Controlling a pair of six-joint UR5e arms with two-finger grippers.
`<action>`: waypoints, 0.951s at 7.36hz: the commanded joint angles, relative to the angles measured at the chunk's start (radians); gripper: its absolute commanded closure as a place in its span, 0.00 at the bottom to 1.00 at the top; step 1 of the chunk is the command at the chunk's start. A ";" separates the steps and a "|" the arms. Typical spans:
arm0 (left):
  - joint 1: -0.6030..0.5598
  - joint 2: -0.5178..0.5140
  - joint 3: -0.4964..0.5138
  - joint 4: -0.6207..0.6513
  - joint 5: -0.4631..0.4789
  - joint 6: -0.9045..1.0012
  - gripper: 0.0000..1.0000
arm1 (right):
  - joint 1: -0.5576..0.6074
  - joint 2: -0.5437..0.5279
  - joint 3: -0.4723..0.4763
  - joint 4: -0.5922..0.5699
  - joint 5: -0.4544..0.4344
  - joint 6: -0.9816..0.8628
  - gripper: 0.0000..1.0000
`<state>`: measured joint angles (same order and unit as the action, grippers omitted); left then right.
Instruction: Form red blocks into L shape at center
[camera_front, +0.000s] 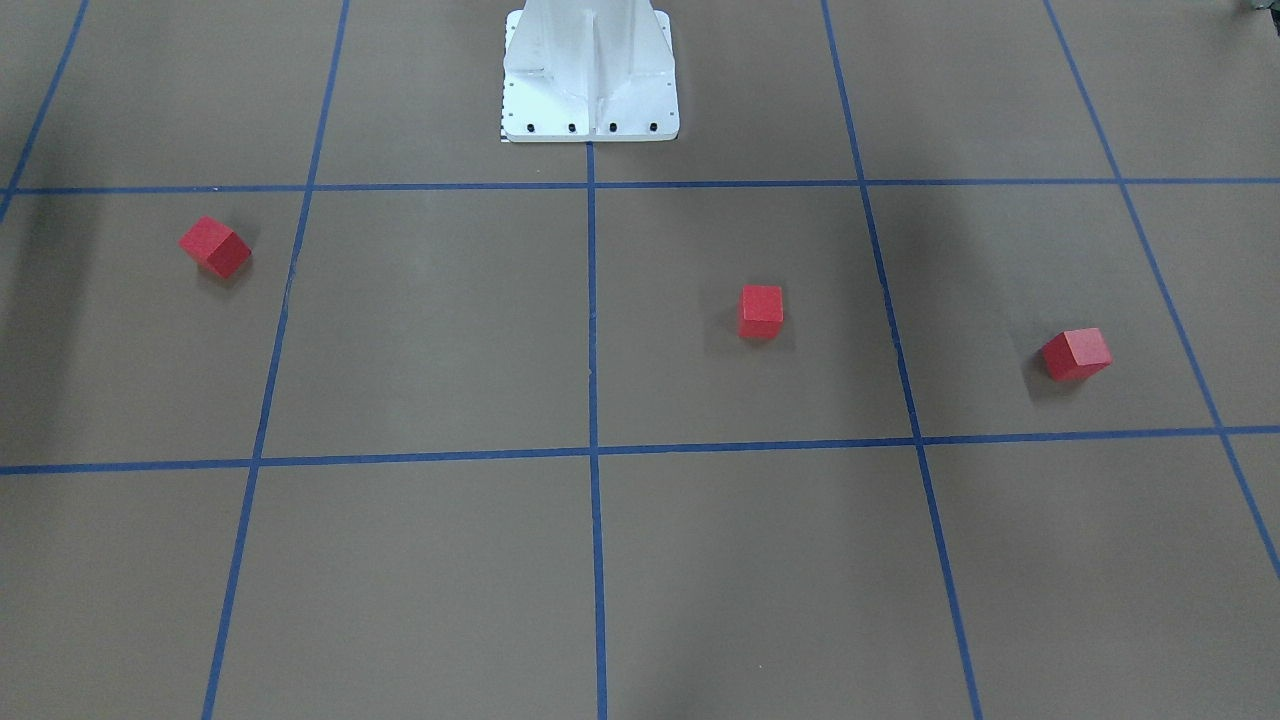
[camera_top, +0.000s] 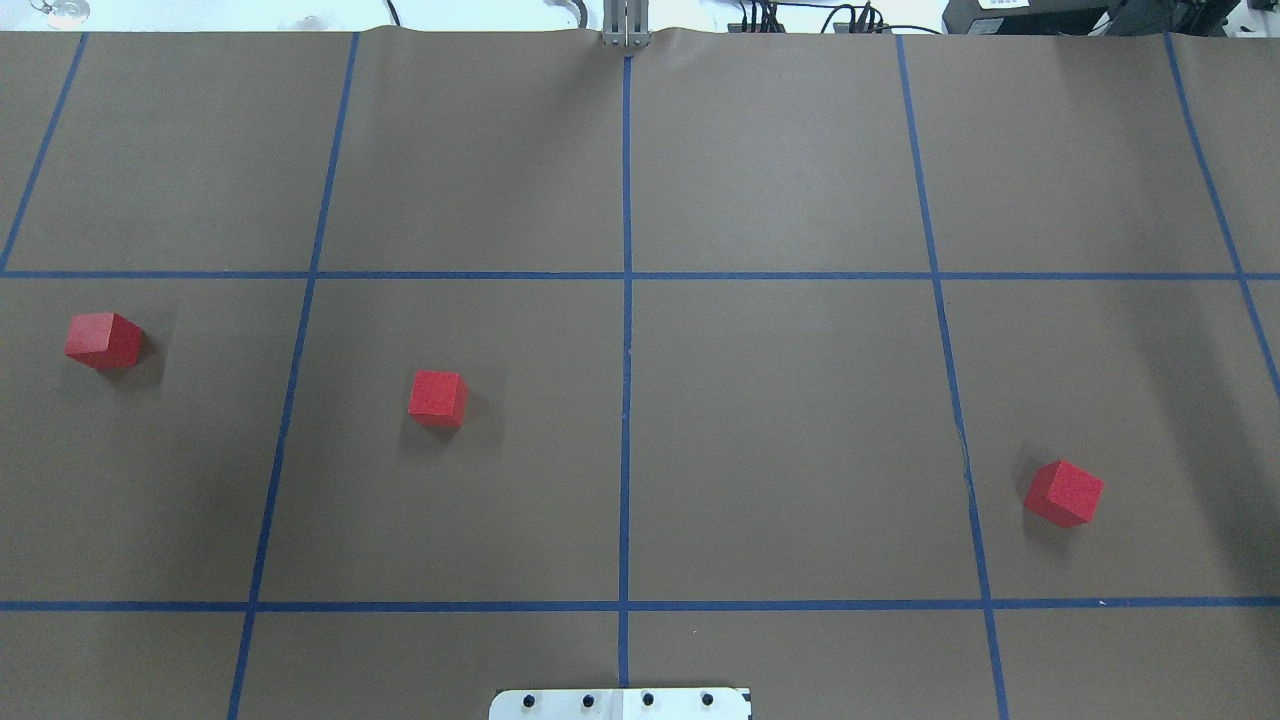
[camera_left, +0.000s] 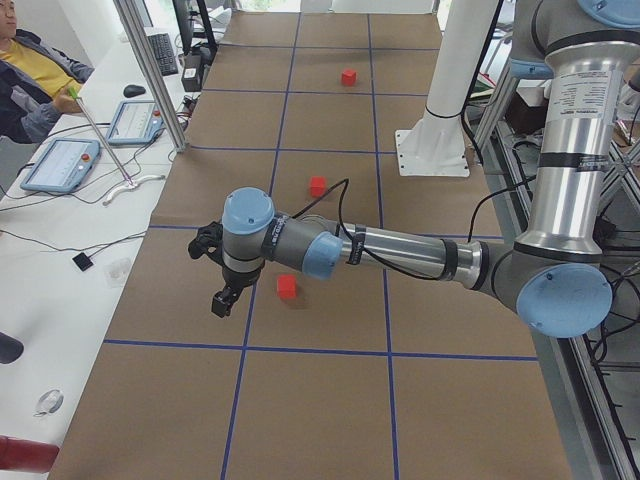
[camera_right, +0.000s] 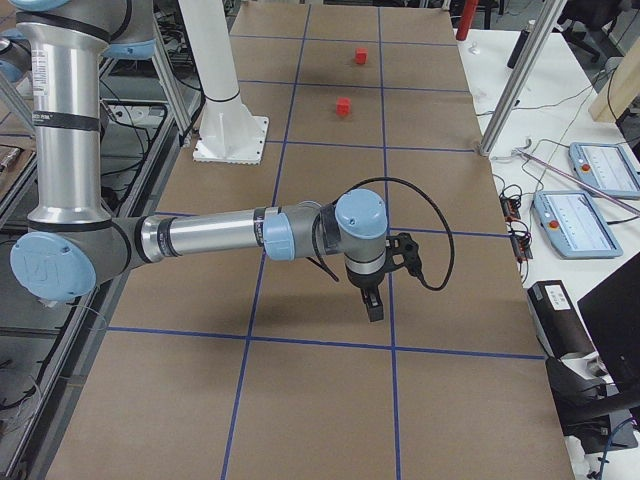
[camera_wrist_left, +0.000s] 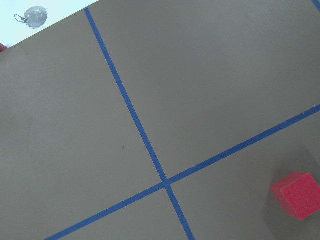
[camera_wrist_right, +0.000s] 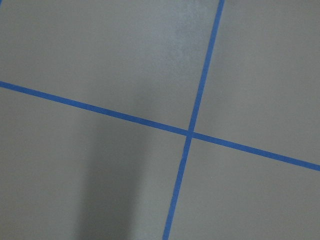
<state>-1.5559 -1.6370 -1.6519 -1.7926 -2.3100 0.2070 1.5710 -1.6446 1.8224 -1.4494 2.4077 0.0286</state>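
Three red blocks lie apart on the brown paper: one at the robot's far left (camera_top: 103, 340), one left of the middle (camera_top: 437, 398), one at the right (camera_top: 1063, 492). The center (camera_top: 625, 440), split by a blue tape line, holds no block. My left gripper (camera_left: 222, 302) hangs over the table just beside the nearest red block (camera_left: 287, 288); I cannot tell whether it is open or shut. My right gripper (camera_right: 372, 305) hangs over the table's right end, and its state cannot be told either. The left wrist view catches one red block (camera_wrist_left: 297, 195) at its lower right.
The white robot base (camera_front: 590, 80) stands at the table's robot side on the middle tape line. Along the far side a white bench carries tablets (camera_right: 585, 200) and cables, with aluminium posts (camera_left: 150, 70) at its edge. A person (camera_left: 30, 70) sits there.
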 joint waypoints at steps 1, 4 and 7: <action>0.000 0.003 0.001 -0.031 0.000 0.000 0.00 | -0.159 -0.061 0.111 0.149 -0.016 0.435 0.01; 0.000 0.003 0.000 -0.036 0.000 -0.001 0.00 | -0.579 -0.156 0.244 0.300 -0.408 1.094 0.02; 0.000 0.003 0.001 -0.060 0.000 -0.003 0.00 | -0.934 -0.176 0.268 0.314 -0.737 1.518 0.04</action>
<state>-1.5554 -1.6337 -1.6520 -1.8463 -2.3102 0.2046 0.7717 -1.8130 2.0792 -1.1403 1.7859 1.4020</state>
